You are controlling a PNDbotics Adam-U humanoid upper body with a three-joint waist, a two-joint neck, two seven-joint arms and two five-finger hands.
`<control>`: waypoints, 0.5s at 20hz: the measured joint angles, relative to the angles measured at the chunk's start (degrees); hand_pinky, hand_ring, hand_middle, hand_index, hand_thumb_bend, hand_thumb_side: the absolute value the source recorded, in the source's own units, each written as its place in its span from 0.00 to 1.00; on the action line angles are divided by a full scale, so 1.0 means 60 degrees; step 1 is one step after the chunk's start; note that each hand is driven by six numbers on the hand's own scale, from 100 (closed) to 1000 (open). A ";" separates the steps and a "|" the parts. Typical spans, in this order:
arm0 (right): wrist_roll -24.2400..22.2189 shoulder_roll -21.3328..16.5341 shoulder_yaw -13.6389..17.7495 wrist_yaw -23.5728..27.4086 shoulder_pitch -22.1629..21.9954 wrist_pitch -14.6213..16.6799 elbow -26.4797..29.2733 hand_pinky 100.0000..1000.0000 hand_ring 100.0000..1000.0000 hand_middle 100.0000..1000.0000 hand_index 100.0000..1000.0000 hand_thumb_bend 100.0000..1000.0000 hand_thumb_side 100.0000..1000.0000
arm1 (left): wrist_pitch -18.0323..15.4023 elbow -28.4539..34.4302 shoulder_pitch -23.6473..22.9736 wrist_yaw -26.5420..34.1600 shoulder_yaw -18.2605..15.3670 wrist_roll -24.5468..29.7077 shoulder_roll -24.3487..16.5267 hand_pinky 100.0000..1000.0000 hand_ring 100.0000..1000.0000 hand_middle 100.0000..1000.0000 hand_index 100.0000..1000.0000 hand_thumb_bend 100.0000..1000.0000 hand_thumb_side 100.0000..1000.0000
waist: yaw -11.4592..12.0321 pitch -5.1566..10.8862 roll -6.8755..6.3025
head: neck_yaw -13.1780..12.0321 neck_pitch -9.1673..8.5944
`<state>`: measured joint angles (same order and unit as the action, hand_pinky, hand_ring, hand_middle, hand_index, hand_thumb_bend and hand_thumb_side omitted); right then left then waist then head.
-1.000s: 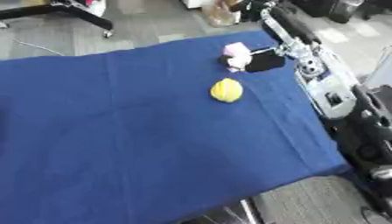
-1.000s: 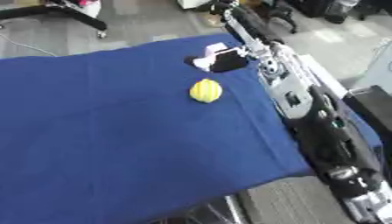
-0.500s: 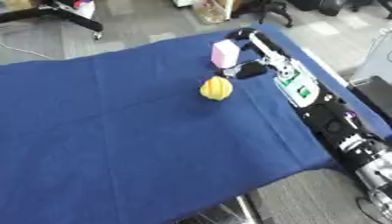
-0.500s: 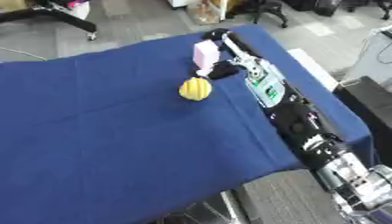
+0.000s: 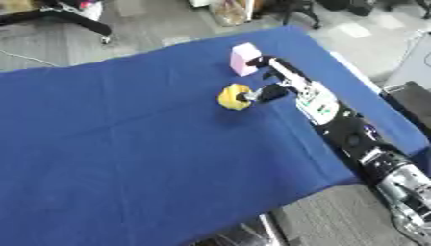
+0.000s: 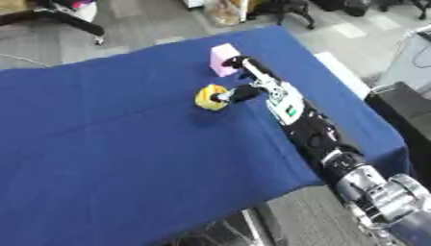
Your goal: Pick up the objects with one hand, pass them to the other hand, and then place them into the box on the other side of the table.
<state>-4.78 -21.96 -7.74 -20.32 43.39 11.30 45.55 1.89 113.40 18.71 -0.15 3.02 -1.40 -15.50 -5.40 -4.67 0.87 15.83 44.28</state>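
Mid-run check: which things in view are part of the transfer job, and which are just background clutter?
Part of the job:
- round yellow object, on the blue tablecloth, touched by the right hand
- pink block, beside the right hand's fingers

Just lying about:
- black stand leg on the floor beyond the table
- yellowish bag on the floor

No box is in view.

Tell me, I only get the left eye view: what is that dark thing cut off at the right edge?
Observer: The right eye view shows more of it: a dark boxy thing standing off the blue table, beyond its right edge.
Operator: And where does the robot's arm go at the bottom of my picture?
Observer: Past the silver joint it widens into a thick grey segment that fills the lower right corner.
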 measured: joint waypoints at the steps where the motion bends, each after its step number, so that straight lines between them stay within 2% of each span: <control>1: -0.0009 0.0022 0.0016 -0.0003 0.0005 0.0013 -0.0106 0.74 0.89 0.78 0.77 0.61 0.14 | 0.0002 0.0000 0.0000 -0.0011 0.0000 0.0004 0.0002 0.95 0.64 0.62 0.84 0.36 0.77 | 0.0014 0.0000 -0.0011 | 0.0011 0.0000; 7: 0.0063 0.0158 0.0091 -0.0104 0.0038 0.0101 -0.0549 0.73 0.88 0.74 0.72 0.58 0.10 | 0.0026 0.0000 0.0000 -0.0066 0.0000 0.0052 0.0082 0.95 0.64 0.62 0.84 0.36 0.77 | 0.0073 0.0000 -0.0094 | 0.0018 0.0000; 10: 0.0118 0.0181 0.0110 -0.0174 0.0073 0.0156 -0.0636 0.72 0.86 0.69 0.64 0.53 0.04 | 0.0032 0.0000 0.0000 -0.0069 0.0000 0.0064 0.0084 0.95 0.64 0.62 0.84 0.36 0.77 | 0.0078 0.0000 -0.0106 | 0.0016 0.0000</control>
<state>-4.07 -20.87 -7.08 -21.36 43.83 12.24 41.73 2.08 113.40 18.70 -0.57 3.02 -1.02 -15.00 -4.94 -4.67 0.24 15.93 44.28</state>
